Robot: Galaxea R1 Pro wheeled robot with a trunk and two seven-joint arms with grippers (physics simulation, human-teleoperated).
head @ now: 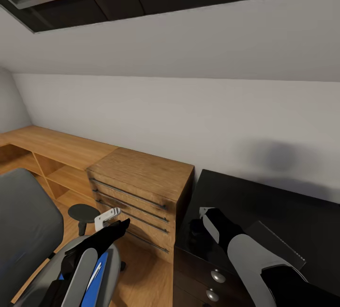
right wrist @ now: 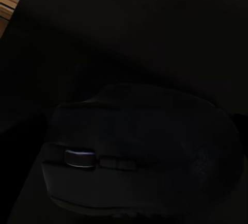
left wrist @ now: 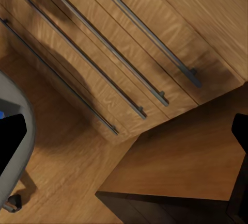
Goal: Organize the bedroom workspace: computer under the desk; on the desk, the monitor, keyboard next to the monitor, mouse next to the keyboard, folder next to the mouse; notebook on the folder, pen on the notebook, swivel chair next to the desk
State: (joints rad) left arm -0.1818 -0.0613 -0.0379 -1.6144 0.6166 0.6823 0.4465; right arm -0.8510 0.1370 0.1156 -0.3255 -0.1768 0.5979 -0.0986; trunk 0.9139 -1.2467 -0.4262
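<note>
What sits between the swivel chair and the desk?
Head view: the light-wood dresser with bar handles, with a strip of wood floor between it and the swivel chair; the dresser stands against the black desk.

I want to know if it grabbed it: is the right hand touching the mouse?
Cannot tell. The right wrist view shows the mouse close and dark; no fingers or contact show plainly.

The glossy black desk (head: 264, 193) carries the dark mouse (right wrist: 139, 152) and a thin grey notebook (head: 278, 243).
</note>
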